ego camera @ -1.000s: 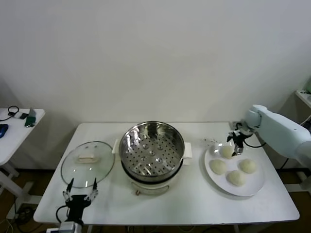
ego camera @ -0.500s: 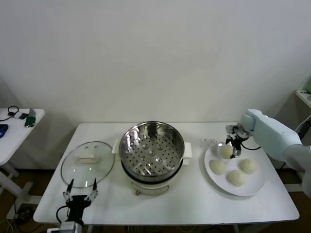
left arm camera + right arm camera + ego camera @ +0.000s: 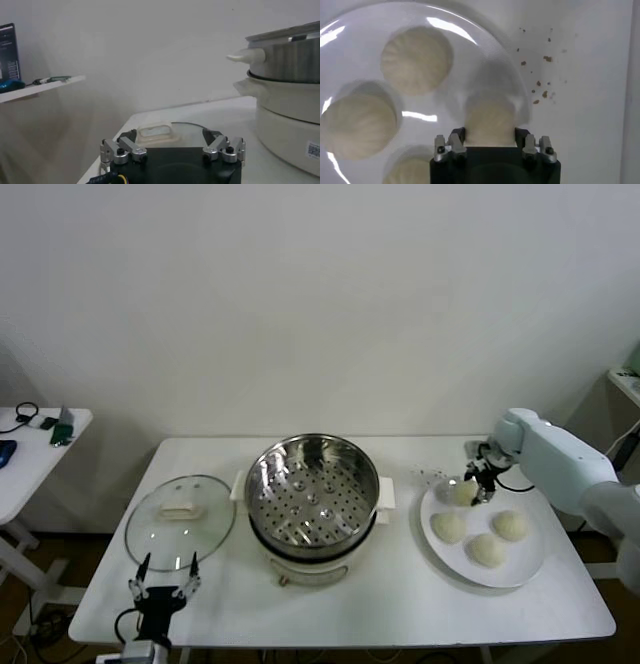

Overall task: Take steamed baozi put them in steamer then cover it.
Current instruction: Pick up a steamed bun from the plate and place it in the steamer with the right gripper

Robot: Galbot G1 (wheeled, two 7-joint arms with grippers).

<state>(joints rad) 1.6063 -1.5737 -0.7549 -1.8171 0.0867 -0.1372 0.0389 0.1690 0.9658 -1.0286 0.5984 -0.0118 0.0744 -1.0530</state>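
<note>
Lid (image 3: 180,520) w/ glass dome is lying flat at the table's (image 3: 400,604) left end, beside the steamer. Left gripper (image 3: 165,585) is sitting parked at the near edge just in front of it, fingers spread wide, holding nothing; wrist view agrees (image 3: 172,150).

Steamer (image 3: 312,496) is standing mid-table, perforated tray bare, no buns in yet.

Plate (image 3: 528,562) is resting at the right end w/ four baozi. Right gripper (image 3: 472,487) is working at the plate's far-left corner, i.e. the side nearest the steamer, so right arm is clearly the one for this job. Its jaws are sitting on either side of the baozi (image 3: 462,492), pads touching or nearly touching its flanks per wrist view (image 3: 490,122); looks like they're closing onto it, bun not lifted as far as I can tell. Other three buns (image 3: 488,535) are lying just beside, apart from the fingers.

Key relation: steamer lies to the held bun's left, so next move is prob. lift then carry leftward over the rim.
</note>
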